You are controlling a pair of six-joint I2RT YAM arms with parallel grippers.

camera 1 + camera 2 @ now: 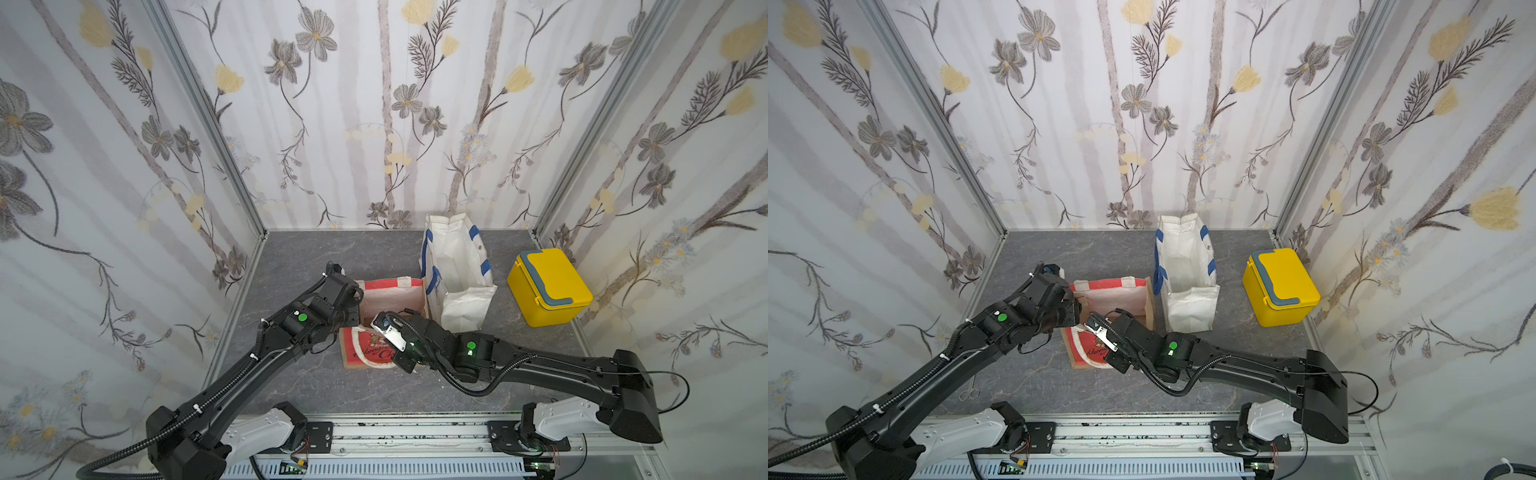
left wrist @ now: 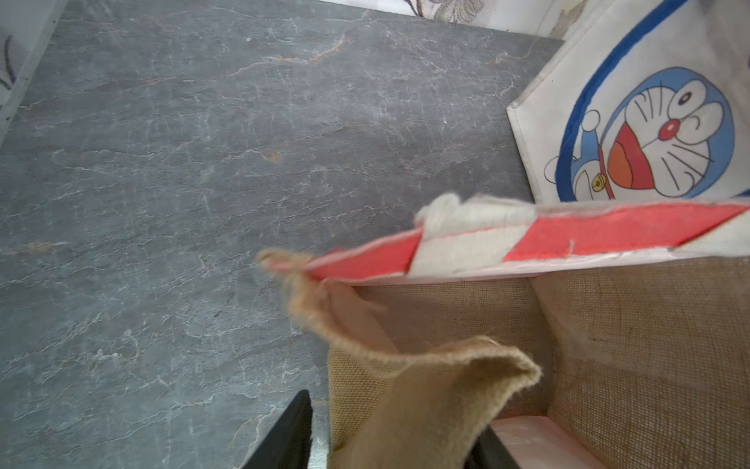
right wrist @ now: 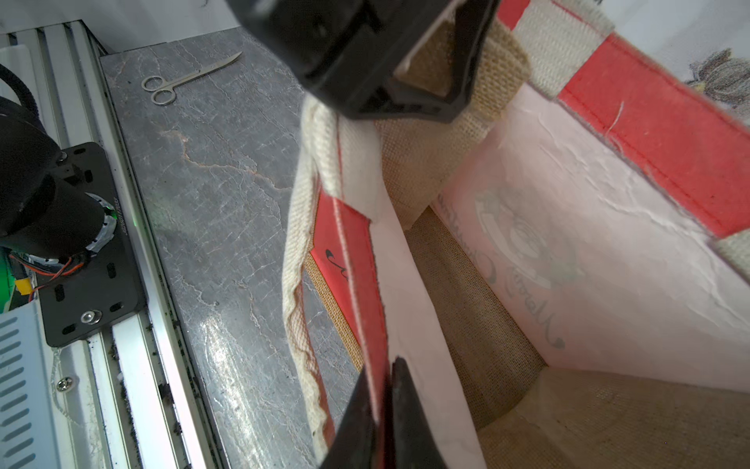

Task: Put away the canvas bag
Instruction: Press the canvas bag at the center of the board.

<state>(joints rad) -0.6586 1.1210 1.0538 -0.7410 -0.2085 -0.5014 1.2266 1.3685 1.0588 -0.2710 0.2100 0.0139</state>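
Top views both show the boxy canvas bag (image 1: 392, 301) (image 1: 1113, 300), coarse jute with a red-and-cream webbing rim. It stands mid-table (image 1: 291, 257), mouth up, with its long side running across.

Left wrist: left gripper (image 2: 393, 414) straddles a floppy jute fold, grip unclear.

Right wrist: right gripper (image 3: 381, 369) is pinched tight on the red rim, beside the pink lining.

Both arms stretch from the front rail toward the middle, their wrists close together. The left arm (image 1: 232, 374) rises forward and inward, and its wrist (image 1: 332, 295) bends down. The left gripper (image 2: 389, 446) has its jaws apart astride the burlap side of the bag (image 1: 390, 299); whether they pinch it is unclear. The right arm (image 1: 540, 365) lies low and reaches across toward the left one. The right gripper (image 3: 381, 422) points down, its jaws pressed together on the bag's near rim.
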